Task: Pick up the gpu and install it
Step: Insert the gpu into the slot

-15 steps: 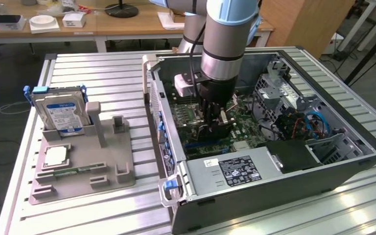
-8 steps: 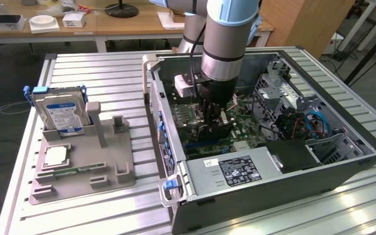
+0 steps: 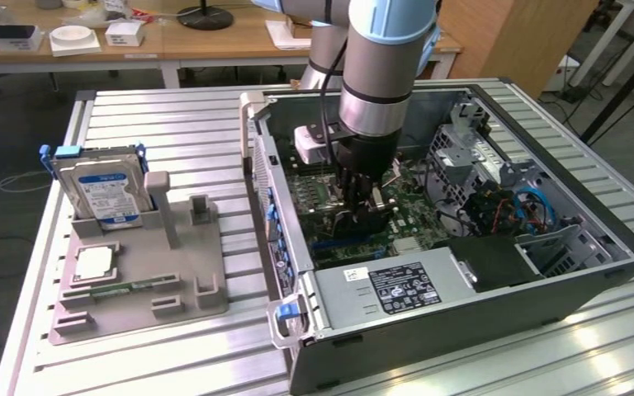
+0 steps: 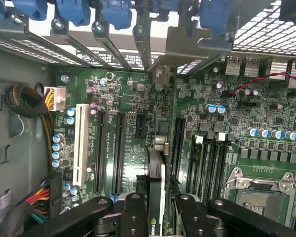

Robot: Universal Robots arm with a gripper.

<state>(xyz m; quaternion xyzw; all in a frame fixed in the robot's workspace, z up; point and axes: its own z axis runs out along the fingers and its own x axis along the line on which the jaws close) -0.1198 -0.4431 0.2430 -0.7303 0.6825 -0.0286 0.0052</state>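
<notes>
We judge the pick-up done: the black hand pinches the gpu, a thin dark green-black circuit card, edge-on between its fingers, inside the open dark metal computer case on the ribbed aluminium bench. The card hangs low over the green motherboard, running along the long black expansion slots towards the rear bracket openings. We cannot tell whether its edge sits in a slot, so we count the install as unfinished.
</notes>
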